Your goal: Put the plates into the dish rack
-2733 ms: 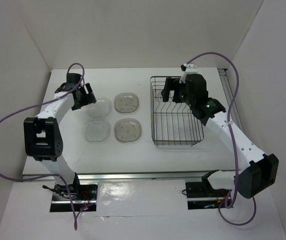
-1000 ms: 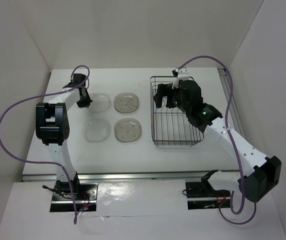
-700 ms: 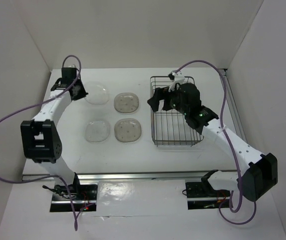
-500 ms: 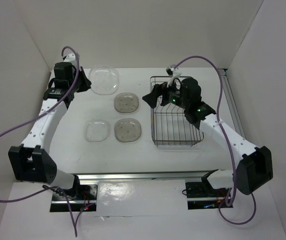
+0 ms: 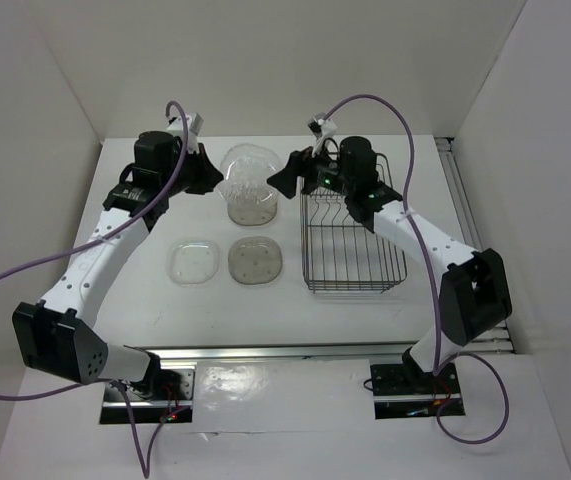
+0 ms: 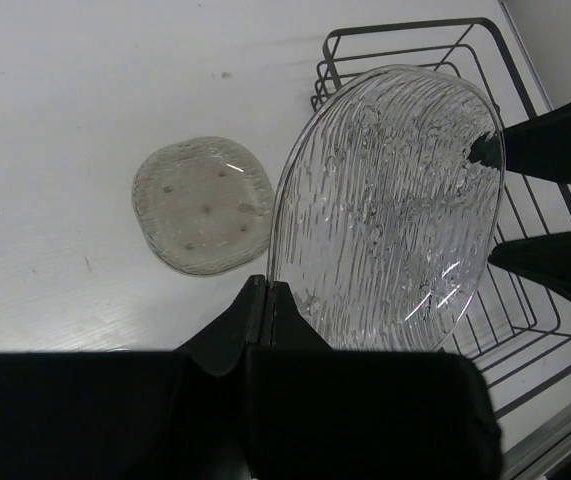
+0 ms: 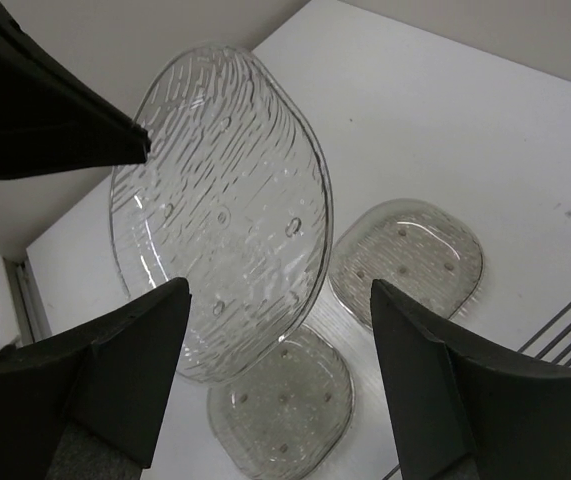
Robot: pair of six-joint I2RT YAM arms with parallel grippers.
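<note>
My left gripper (image 5: 215,180) is shut on the rim of a clear ribbed plate (image 5: 245,172), holding it tilted in the air left of the dish rack (image 5: 353,230). In the left wrist view its jaws (image 6: 268,290) pinch the plate (image 6: 385,210) at its lower edge. My right gripper (image 5: 283,180) faces the plate's far edge, open, its fingers (image 7: 135,360) wide to either side of the plate (image 7: 220,210) without touching it. Two smoky plates (image 5: 256,261) (image 5: 255,212) and a clear plate (image 5: 194,262) lie flat on the table.
The dark wire rack (image 6: 435,40) stands at the right of the table with nothing in it. White walls close in the back and both sides. The right arm reaches across the rack's back left corner.
The left gripper lifted the clear plate off the back left of the table and carried it right, toward the rack. The right gripper swung left from over the rack to meet it.
</note>
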